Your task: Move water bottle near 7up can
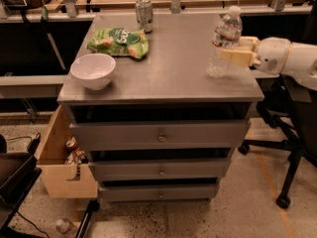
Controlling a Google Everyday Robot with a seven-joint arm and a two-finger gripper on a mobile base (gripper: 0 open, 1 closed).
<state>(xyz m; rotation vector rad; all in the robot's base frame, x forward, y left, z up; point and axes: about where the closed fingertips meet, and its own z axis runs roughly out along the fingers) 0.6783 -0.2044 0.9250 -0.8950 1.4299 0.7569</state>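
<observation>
The white robot arm [290, 58] reaches in from the right edge of the scene, lying almost level just above the right rim of the grey metal drawer cabinet [178, 66]. Its rounded wrist points left and ends in the gripper [231, 54], whose cream-coloured fingers [237, 56] are closed against the middle of the water bottle [227, 32], just below the label band. The claw has hold of the bottle and of nothing else.

The water bottle is near the right edge of the cabinet top, closer to the near side than the far side. It is tilted, with the white cap leaning right toward the arm and the base further left. I cannot tell whether the base touches the surface or hangs just above it.

The 7up can [144, 14] stands upright at the far edge of the top, left of centre and well apart from the bottle. Just near and left of the can lies a green snack bag [119, 42]. A white bowl [93, 70] sits near the left front corner.

A wooden box [57, 175] holding small items hangs by the cabinet's left side, and an office chair [292, 138] stands at the right, below the arm.
</observation>
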